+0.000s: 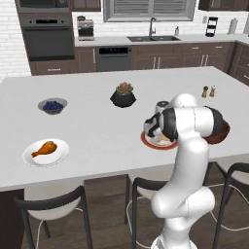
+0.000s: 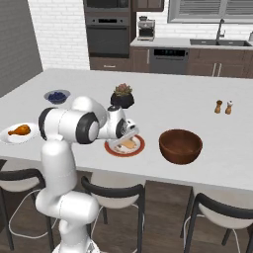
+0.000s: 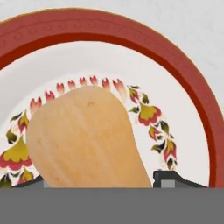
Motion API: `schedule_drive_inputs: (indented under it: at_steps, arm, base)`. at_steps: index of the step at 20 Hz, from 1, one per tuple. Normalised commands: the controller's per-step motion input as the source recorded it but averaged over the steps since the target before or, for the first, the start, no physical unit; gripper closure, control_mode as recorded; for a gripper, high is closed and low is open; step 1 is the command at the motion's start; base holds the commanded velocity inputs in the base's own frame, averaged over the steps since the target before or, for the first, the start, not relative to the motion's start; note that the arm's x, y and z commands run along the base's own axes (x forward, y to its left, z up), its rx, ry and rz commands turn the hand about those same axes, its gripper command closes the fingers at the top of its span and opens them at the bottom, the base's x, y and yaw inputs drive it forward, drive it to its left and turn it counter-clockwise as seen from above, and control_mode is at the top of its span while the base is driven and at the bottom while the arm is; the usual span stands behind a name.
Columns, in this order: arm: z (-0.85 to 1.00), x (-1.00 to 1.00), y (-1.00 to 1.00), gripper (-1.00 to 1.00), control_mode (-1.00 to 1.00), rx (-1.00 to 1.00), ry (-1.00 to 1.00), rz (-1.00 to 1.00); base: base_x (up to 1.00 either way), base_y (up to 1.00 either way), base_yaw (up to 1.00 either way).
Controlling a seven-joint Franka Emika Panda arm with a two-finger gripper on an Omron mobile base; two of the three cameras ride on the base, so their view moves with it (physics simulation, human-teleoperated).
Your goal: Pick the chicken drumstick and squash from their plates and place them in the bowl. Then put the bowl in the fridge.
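The squash (image 3: 87,140), pale tan and oblong, lies on the red-rimmed plate (image 3: 183,70) with a flowered centre. My gripper (image 3: 98,181) reaches down over it, one fingertip pressed against each of its sides. The same plate (image 2: 111,149) sits at the island's near edge under my gripper (image 2: 129,138). To its right stands the dark wooden bowl (image 2: 180,146), partly behind my arm in the left base view (image 1: 222,135). The chicken drumstick (image 1: 44,148) rests on the white plate (image 1: 59,156) far to the left. The fridge is out of view.
A grey bowl of blueberries (image 1: 52,105) and a black plant pot (image 1: 123,96) stand mid-island. Salt and pepper shakers (image 1: 209,91) sit toward the far right. Dark stools (image 2: 113,190) line the island's near edge. A wall oven and sink counter run along the back wall.
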Motion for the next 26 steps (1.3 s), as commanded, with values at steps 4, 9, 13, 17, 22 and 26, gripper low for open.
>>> schedule_drive_inputs:
  at_steps: [4, 9, 13, 17, 22, 26]
  arm:
    - [0.59, -0.44, -0.61, 1.00, -1.00, 0.05, 0.00, 0.10]
    - [0.97, -0.20, -0.60, 1.00, -1.00, 0.06, 0.00, 0.17]
    - [0.92, -0.24, -0.74, 1.00, -1.00, 0.00, -0.01, 0.17]
    - [0.67, -0.01, -0.90, 1.00, -1.00, 0.00, 0.00, 0.15]
    - [0.09, 0.00, -1.00, 1.00, -1.00, 0.00, 0.00, 0.11]
    - [-0.18, 0.02, -0.83, 1.00, -1.00, 0.00, -0.03, 0.11]
  base:
    - [0.00, 0.00, 0.00]
    - [0.00, 0.00, 0.00]
    - [0.00, 0.00, 0.00]
    - [0.00, 0.00, 0.00]
    - [0.00, 0.00, 0.00]
    - [0.00, 0.00, 0.00]
